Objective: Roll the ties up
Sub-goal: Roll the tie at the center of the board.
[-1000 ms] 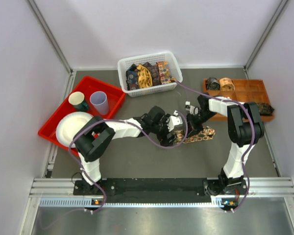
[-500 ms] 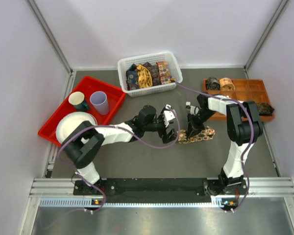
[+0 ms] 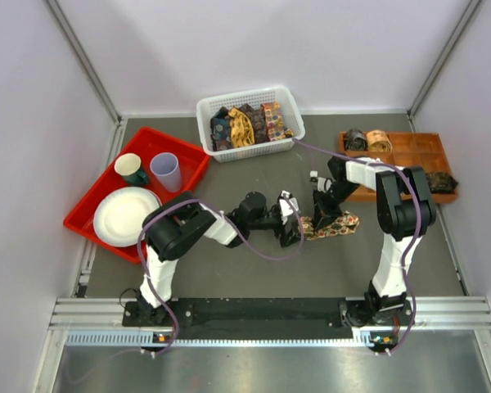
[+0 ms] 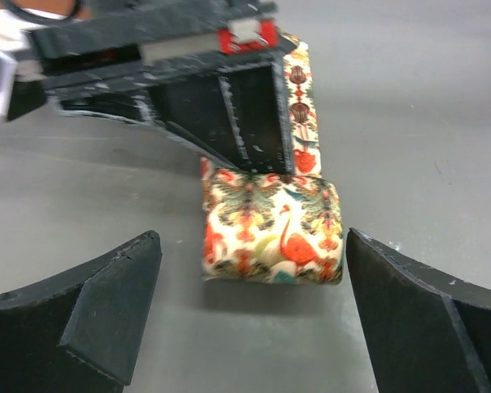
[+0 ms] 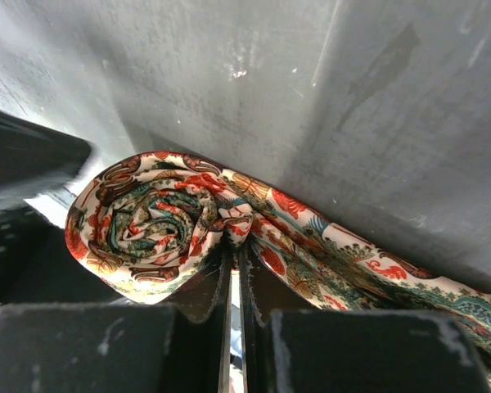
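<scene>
Left wrist view: we see the left fingers [image 4: 98, 315] released, spread wide either side of the partly rolled tie [image 4: 272, 233] at frame centre on the bench [image 4: 434, 98], while the right fingers [image 4: 247, 123] are clenched, tips against its coil.

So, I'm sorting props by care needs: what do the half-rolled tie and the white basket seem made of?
The tie looks like smooth printed fabric, perhaps silk or polyester: it coils softly, with a faint sheen. The white basket looks like moulded plastic: regular lattice walls.
</scene>
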Available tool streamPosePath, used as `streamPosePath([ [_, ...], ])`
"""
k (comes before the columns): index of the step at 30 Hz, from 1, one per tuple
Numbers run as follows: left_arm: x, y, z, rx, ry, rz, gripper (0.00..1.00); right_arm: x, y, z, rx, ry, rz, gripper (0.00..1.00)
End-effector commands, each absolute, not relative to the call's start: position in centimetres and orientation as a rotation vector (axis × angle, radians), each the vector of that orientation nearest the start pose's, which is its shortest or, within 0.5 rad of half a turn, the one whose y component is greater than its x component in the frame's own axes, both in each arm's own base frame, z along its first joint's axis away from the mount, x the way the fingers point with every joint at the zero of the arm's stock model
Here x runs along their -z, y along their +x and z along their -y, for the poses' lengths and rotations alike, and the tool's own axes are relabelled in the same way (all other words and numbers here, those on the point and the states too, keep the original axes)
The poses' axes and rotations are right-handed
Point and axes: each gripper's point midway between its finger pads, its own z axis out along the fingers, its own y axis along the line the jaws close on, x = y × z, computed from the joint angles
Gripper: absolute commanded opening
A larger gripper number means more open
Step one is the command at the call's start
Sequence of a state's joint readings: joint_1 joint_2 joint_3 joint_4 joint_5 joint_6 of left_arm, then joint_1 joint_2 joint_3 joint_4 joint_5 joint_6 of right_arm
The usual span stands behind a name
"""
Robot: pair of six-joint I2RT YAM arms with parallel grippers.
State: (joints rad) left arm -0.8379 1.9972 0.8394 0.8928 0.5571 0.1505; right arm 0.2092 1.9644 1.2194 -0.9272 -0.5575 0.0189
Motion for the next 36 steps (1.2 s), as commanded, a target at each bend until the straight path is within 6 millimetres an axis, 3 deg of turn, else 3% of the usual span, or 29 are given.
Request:
streamPosePath([
  [1, -8.1, 26.1, 44.4, 1.041, 1.228, -1.259, 0.95, 0.7, 27.5, -13.5, -0.658, -0.351, -3.141, 0.0],
  [6, -6.5, 25.9, 44.9, 1.074, 1.256, -1.3, 0.75, 0.5, 27.6, -13.7, -0.672, -0.348, -3.139, 0.0],
  [12, -5.4, 26.2, 45.9, 1.044, 1.286, -1.345, 0.7, 0.5, 27.1, -14.4, -0.706, -0.37, -3.137, 0.0],
  [16, -4.1, 26.1, 46.3, 1.02, 1.319, -1.394, 0.56, 0.5, 26.8, -14.9, -0.736, -0.382, -3.14, 0.0],
  [17, -4.2, 26.2, 46.1, 1.008, 1.324, -1.404, 0.48, 0.4, 26.9, -14.9, -0.741, -0.382, -3.137, 0.0],
  [18, -2.9, 25.9, 45.2, 0.979, 1.365, -1.452, 0.43, 0.1, 27.1, -15.1, -0.755, -0.381, -3.129, 0.0],
  [20, -2.9, 25.8, 44.2, 0.94, 1.396, -1.478, 0.31, -0.5, 27.0, -15.3, -0.777, -0.388, -3.126, 0.0],
  [23, -1.5, 24.7, 41.3, 0.901, 1.466, -1.595, 0.23, -2.3, 27.1, -15.8, -0.854, -0.398, -3.089, 0.0],
  [26, -0.9, 23.8, 39.2, 0.859, 1.522, -1.675, 0.19, -4.7, 27.2, -15.9, -0.959, -0.398, -3.035, 0.09],
  [29, -0.3, 23.1, 37.7, 0.823, 1.569, -1.731, 0.17, -7.1, 27.0, -15.9, -1.078, -0.38, -2.973, 0.27],
  [33, 0.1, 22.8, 36.9, 0.797, 1.63, -1.769, 0.16, -9.2, 26.7, -16.0, -1.192, -0.377, -2.884, 0.46],
  [36, 0.5, 23.1, 36.9, 0.779, 1.644, -1.8, 0.16, -10.1, 26.3, -17.2, -1.318, -0.356, -2.82, 0.51],
])
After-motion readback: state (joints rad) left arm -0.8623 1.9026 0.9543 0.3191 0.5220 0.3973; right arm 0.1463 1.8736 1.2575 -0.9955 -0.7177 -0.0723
